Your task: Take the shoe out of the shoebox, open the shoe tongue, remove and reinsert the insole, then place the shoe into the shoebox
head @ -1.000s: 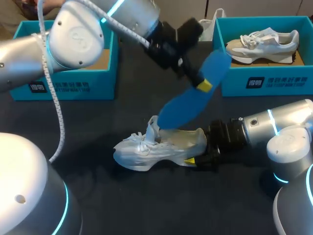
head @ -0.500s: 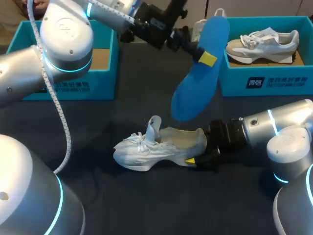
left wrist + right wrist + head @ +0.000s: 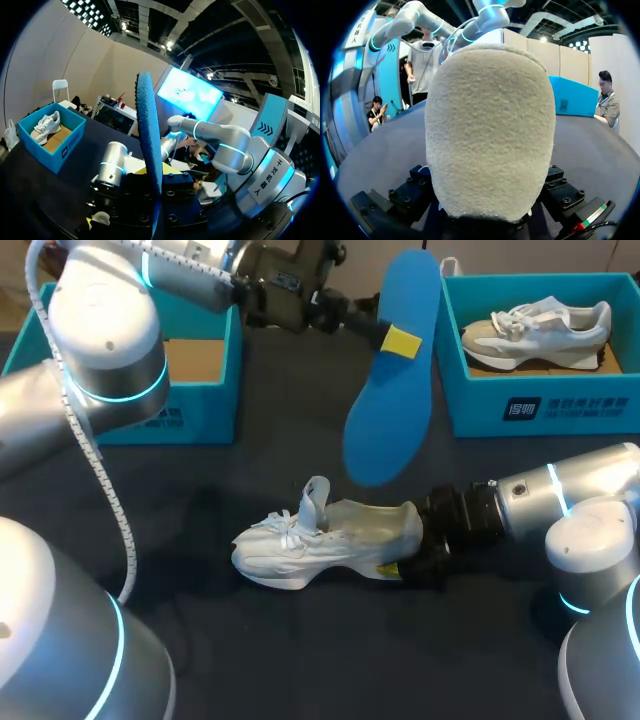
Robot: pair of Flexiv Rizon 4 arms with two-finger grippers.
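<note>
Insole point(image 3: 392, 370) is out of the shoe point(image 3: 330, 540) and up in the air, hanging broad end down just above the shoe's collar and clear of it. The left gripper point(image 3: 400, 340) is clamped on the insole toward its upper end. That looks like a pinch at one edge only, so the long blue blade could swing or twist on the way down.

That's the danger: the tip meets the tongue point(image 3: 315, 502) or the collar rim instead of the opening, then buckles or folds. The tongue stands upright, which helps, but it looks floppy and could get pushed back over the mouth.

The right gripper point(image 3: 395, 568) is closed on the shoe's heel, with the shoe resting sole-down on the table. If the insole jams and the left arm pushes on, the shoe may tip or slide out of that heel grip. A weak pinch could also drop the insole beside the shoe.
</note>
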